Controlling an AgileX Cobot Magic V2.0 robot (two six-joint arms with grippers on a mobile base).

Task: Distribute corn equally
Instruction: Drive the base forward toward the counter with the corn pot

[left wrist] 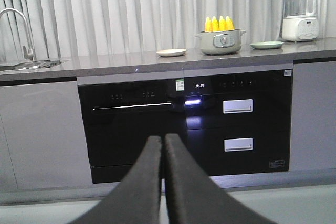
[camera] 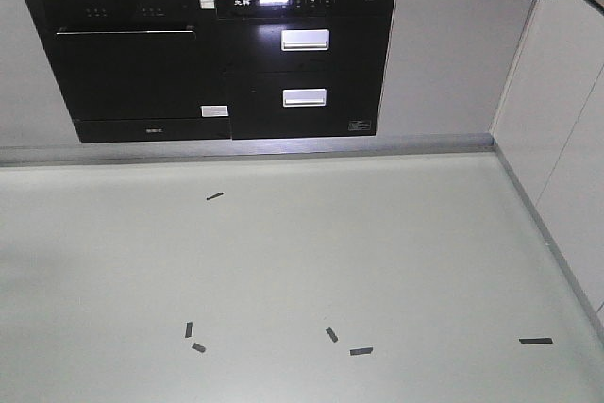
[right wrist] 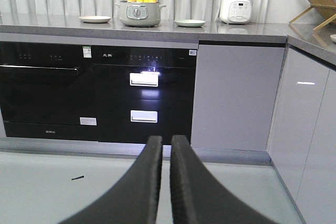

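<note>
Our left hand [left wrist: 163,139] shows its two dark fingers pressed together along their inner edges, with nothing between them. Our right hand [right wrist: 166,139] is all but pressed together too: a thin slit runs between its fingers and nothing is pinched there. Both hands point at the kitchen front from well apart, high over the pale floor [camera: 283,261].

The corn [left wrist: 219,23] is on the grey desk [left wrist: 105,64]: four bright yellow cobs stand upright, tips up, in a grey-green pot [left wrist: 221,42] with a round dial on its front. A cream plate [left wrist: 171,52] lies on the desk to the pot's left and a pale green plate [left wrist: 266,45] to its right. Each is near the pot but apart from it, and we see no corn on either.

Farther right on the desk stands a white blender [left wrist: 300,14] with a clear jug. At the far left a curved tap [left wrist: 18,24] rises over a sink [left wrist: 31,65]. A wooden rack [right wrist: 317,1] sits on the corner stretch of desk at the right. A pale curtain [left wrist: 131,9] hangs behind it all.

Under the desk we see a black built-in oven [camera: 132,63]. Just beside it is a black unit [camera: 304,54] with a lit panel and two drawers with pale handles. Short dark tape marks [camera: 215,196] lie scattered on the floor.
</note>
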